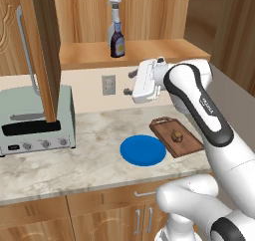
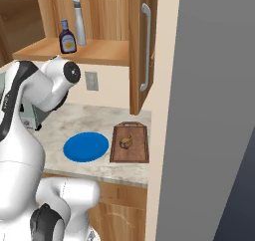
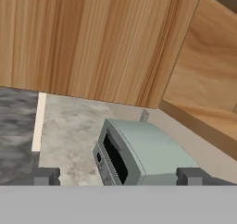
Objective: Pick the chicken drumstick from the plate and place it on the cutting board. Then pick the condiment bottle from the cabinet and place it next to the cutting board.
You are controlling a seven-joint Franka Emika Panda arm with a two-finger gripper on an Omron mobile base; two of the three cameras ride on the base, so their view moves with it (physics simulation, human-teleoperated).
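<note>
With the small brown drumstick on the dark wooden board, we aim wide, empty jaws toward the toaster oven, below the dark purple-brown bottle, upper centre.

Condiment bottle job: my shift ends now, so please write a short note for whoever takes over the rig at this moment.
Hand: open, holding nothing, raised above the counter below the cabinet shelf and pointed toward the toaster oven.
Chicken drumstick: lies on the cutting board, which is at the right end of the counter.
Plate: bare, just left of the board.
Condiment bottle: upright on the shelf of the open cabinet, in front of a grey spray bottle.
Done: drumstick moved to the board.
Left: take the condiment bottle from the shelf and set it next to the cutting board.
</note>
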